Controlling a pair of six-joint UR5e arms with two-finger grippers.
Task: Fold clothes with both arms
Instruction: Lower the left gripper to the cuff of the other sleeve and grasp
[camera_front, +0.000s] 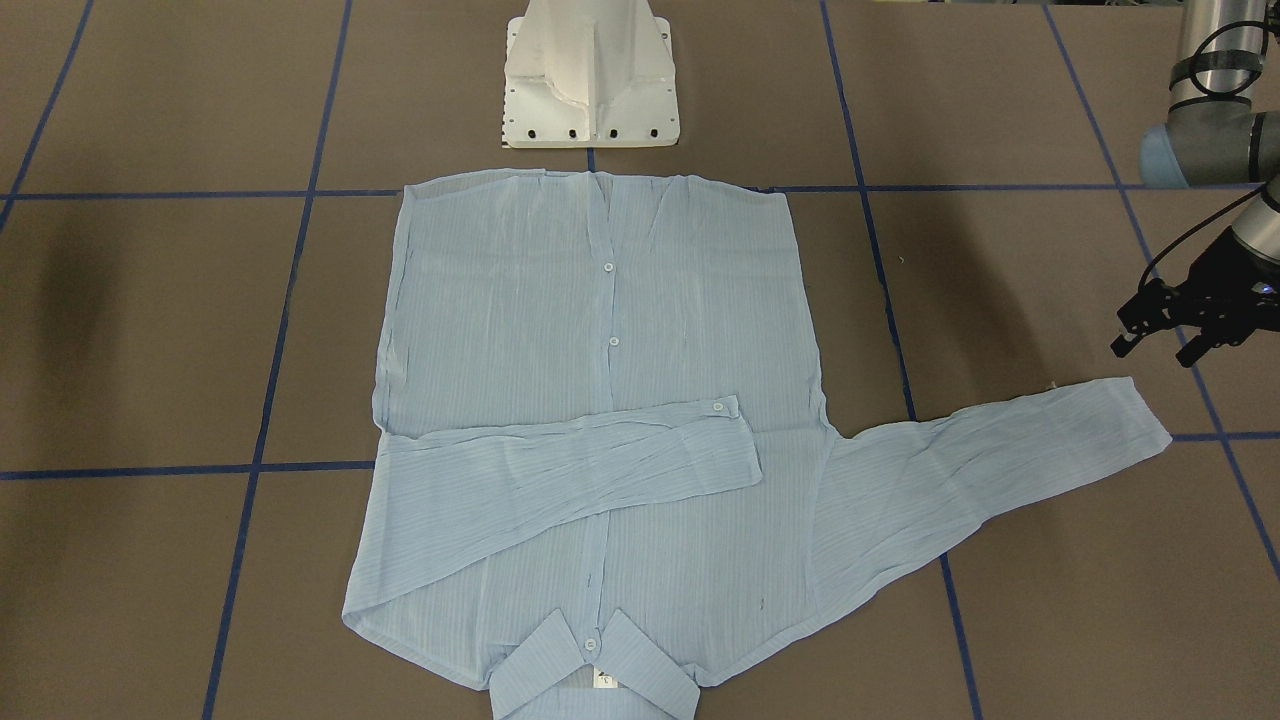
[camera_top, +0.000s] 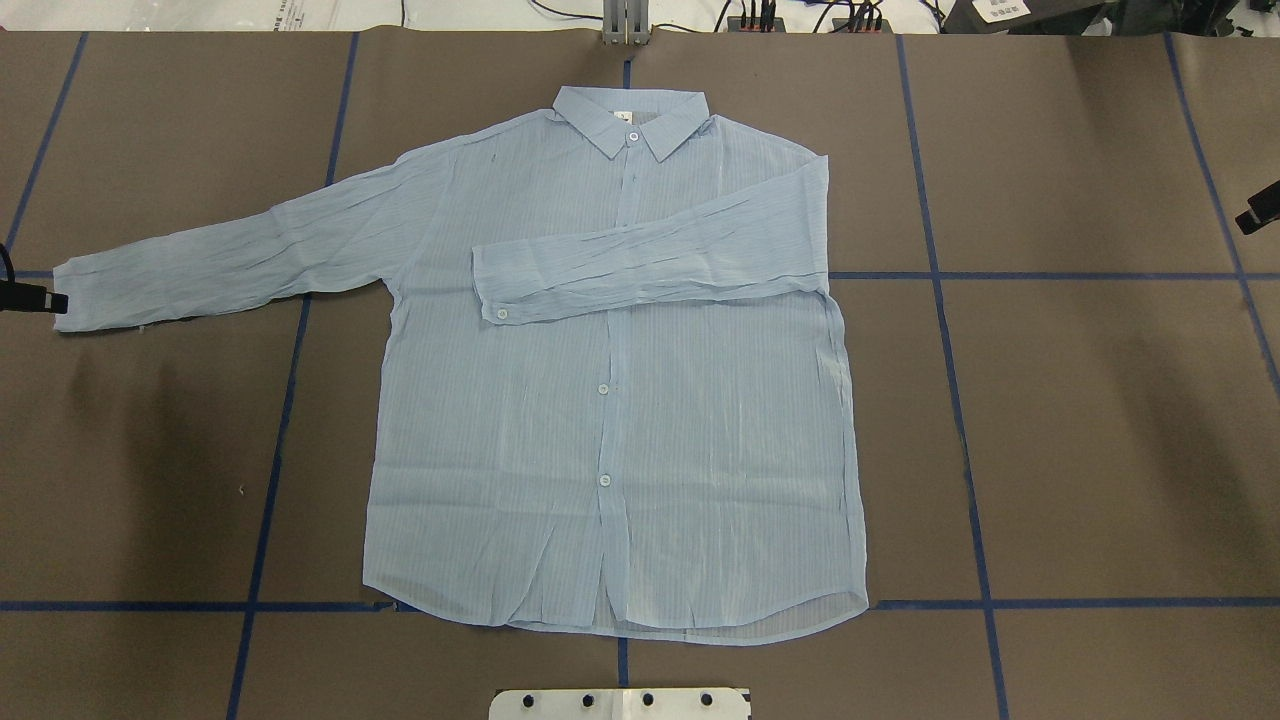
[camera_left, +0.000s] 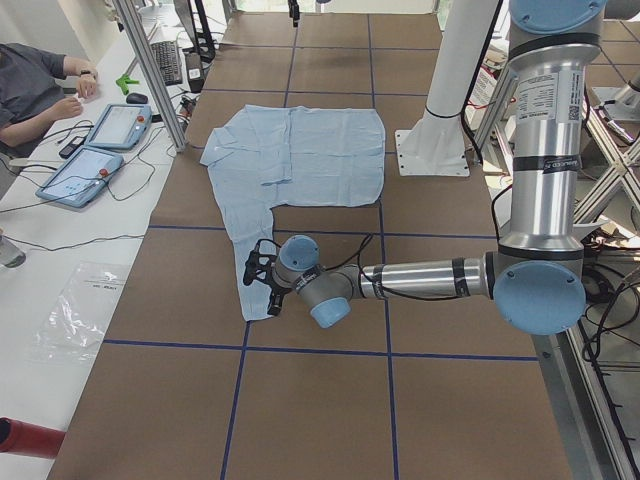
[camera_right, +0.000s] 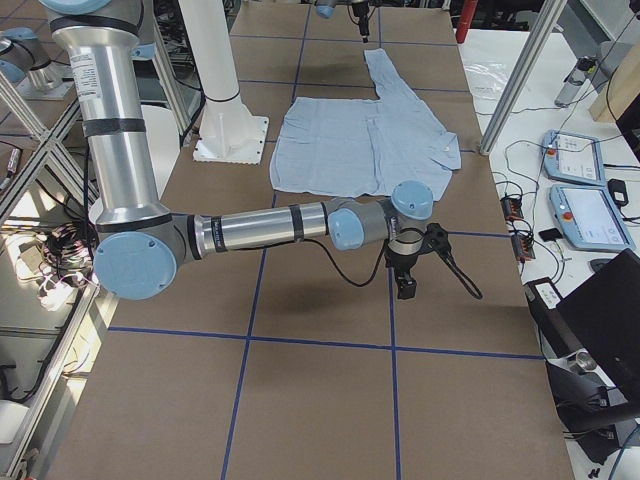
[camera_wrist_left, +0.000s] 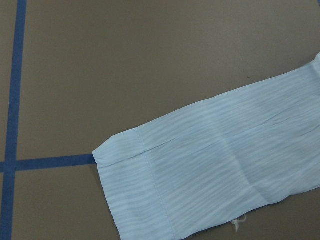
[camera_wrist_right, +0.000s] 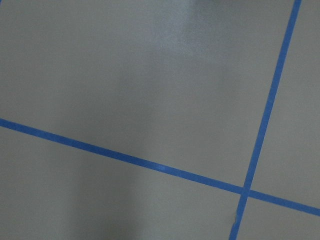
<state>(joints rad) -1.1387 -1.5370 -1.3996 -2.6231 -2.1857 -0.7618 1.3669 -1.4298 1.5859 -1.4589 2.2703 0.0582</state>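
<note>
Squarely on the brown, blue-taped counter (camera_top: 1080, 420) lies the shirt (camera_top: 610, 420), one sleeve folded across its chest, the other stretched toward the left tool (camera_front: 1153, 352), its jaws apart; the right tool (camera_right: 408, 285) is open too.

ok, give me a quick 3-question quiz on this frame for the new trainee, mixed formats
1. True or false: both sleeves of the shirt are folded across its front.
2. The left hand is nearest to: A) the collar, B) the outstretched sleeve's cuff, C) a front button.
3. Which edge of the shirt lies nearest the robot's base?
Key: 1 false, only one is. 2 B. 3 the hem.
</note>
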